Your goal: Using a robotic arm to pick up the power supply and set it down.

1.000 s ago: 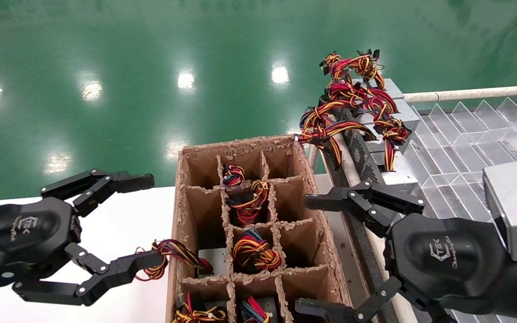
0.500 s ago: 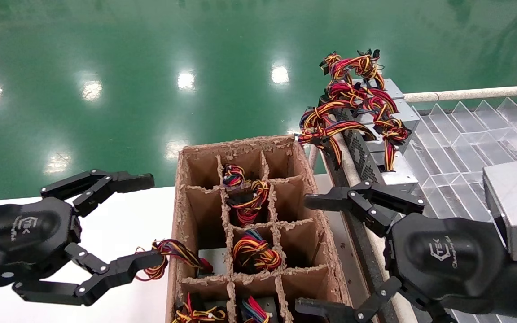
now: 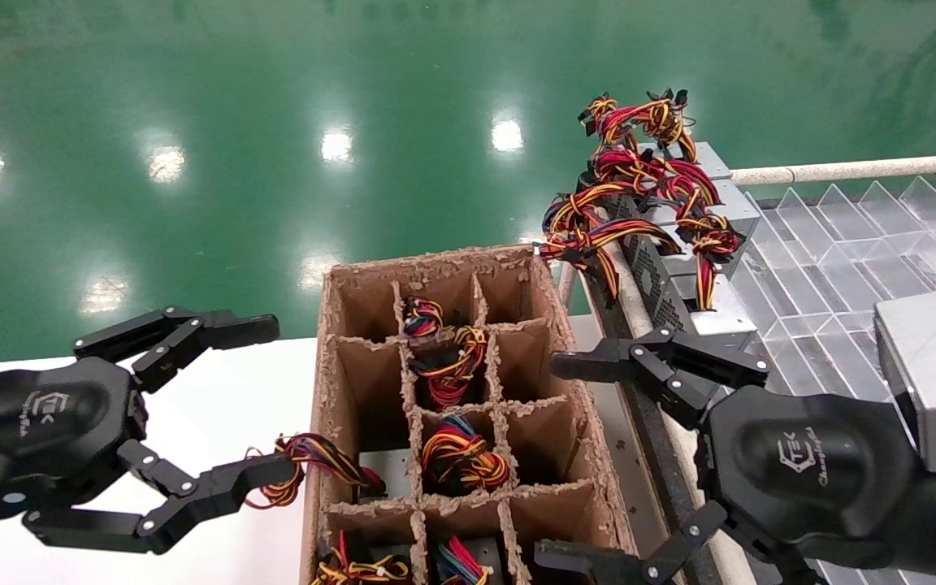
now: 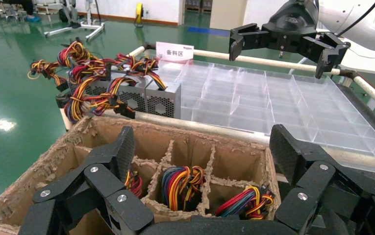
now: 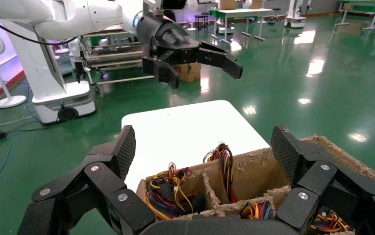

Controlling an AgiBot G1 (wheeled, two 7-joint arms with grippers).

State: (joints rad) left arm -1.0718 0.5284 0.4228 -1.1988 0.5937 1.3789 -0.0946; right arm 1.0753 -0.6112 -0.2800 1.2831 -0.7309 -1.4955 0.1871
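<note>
Our right end effector (image 3: 574, 463) hangs with fingers spread wide, gripping nothing, over the right edge of the divided cardboard box (image 3: 330, 382). The power supply (image 3: 699, 296) lies just ahead of it, on the clear divided tray (image 3: 834, 244), its casing partly hidden under tangled wires. Our left end effector (image 3: 261, 398) hovers spread apart over the white counter (image 3: 224, 398), left of the box.

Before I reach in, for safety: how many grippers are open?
2. The left gripper hovers beside the carton's left wall; the right gripper is by its right wall.
</note>
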